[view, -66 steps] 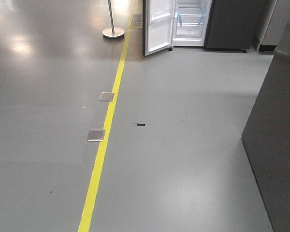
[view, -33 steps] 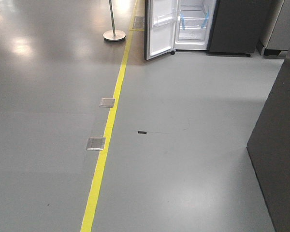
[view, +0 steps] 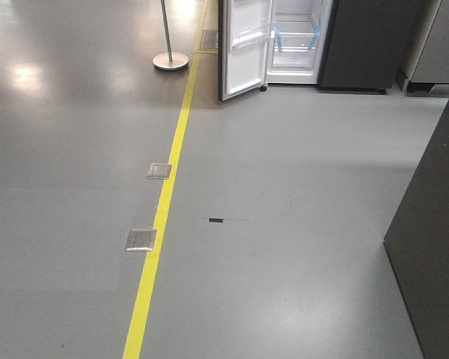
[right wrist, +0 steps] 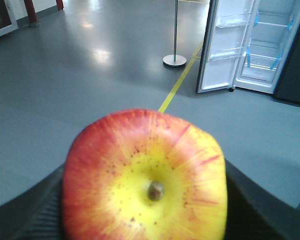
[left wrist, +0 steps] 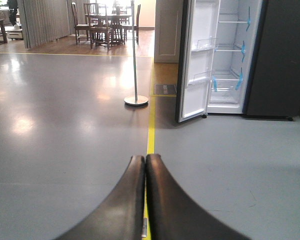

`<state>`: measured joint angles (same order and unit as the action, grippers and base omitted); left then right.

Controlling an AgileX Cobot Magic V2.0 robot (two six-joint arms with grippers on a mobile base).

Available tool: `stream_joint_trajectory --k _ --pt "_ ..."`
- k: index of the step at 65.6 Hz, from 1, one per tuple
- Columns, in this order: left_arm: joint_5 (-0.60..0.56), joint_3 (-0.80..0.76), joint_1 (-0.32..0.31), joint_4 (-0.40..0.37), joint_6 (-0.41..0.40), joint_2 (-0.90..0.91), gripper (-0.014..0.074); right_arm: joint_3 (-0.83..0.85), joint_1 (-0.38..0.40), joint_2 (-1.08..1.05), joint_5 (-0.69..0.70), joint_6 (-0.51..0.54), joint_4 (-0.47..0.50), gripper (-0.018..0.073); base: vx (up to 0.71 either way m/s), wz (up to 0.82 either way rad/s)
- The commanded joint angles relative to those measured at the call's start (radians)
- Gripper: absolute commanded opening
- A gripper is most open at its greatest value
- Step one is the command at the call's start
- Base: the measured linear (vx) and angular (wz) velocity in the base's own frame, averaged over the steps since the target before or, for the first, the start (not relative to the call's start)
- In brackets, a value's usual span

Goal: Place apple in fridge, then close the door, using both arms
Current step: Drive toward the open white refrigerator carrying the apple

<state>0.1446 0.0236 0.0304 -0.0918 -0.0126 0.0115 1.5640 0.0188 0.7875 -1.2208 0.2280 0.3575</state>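
- right gripper [right wrist: 145, 165] has its dark fingers clamped on both sides of the small round red-and-yellow apple [right wrist: 145, 175]. the stem end faces the wrist camera and the grip looks snug.
- left gripper [left wrist: 145, 161]: curved black fingers pressed together, nothing between them.
- the apple sits in the right gripper, well apart from the tall dark-grey fridge with white interior [view: 293, 63], out over open grey floor in front of it.
- the tall narrow door, white inside with clear bins [view: 243, 52], hangs wide open off the fridge. the shelves with blue tape strips are exposed and look bare, as far as the views show.
- a yellow floor line [view: 161, 217] runs up towards the fridge on the door side. a metal post on a round base [view: 170, 60] stands beyond that line, near the door.
- progress, as a judgement: the apple is picked and the fridge is open, so this is the approach leg.
- left to do: close the gap to the fridge, set the apple on a shelf, release, back the arm out, then swing the door shut, likely with the free left arm.
- watch: the open door edge and the post narrow the lane into the fridge.
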Motion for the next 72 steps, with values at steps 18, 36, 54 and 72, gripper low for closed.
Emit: stream_joint_trajectory --k 18,36,54,72 --pt "-0.08 -0.017 -0.001 -0.001 -0.01 0.015 -0.0006 0.025 0.001 0.008 0.08 0.008 0.015 0.0095 0.18 -0.05" --pt "-0.08 -0.017 -0.001 -0.001 -0.01 0.015 -0.0006 0.025 0.001 0.008 0.08 0.008 0.015 0.0095 0.17 -0.05" --pt "-0.08 -0.017 -0.001 -0.001 -0.01 0.015 -0.0006 0.025 0.001 0.008 0.08 0.008 0.015 0.0095 0.17 -0.03" --pt "-0.08 -0.017 -0.001 -0.001 -0.01 0.015 -0.0006 0.025 0.001 0.008 0.08 0.008 0.015 0.0095 0.18 0.0"
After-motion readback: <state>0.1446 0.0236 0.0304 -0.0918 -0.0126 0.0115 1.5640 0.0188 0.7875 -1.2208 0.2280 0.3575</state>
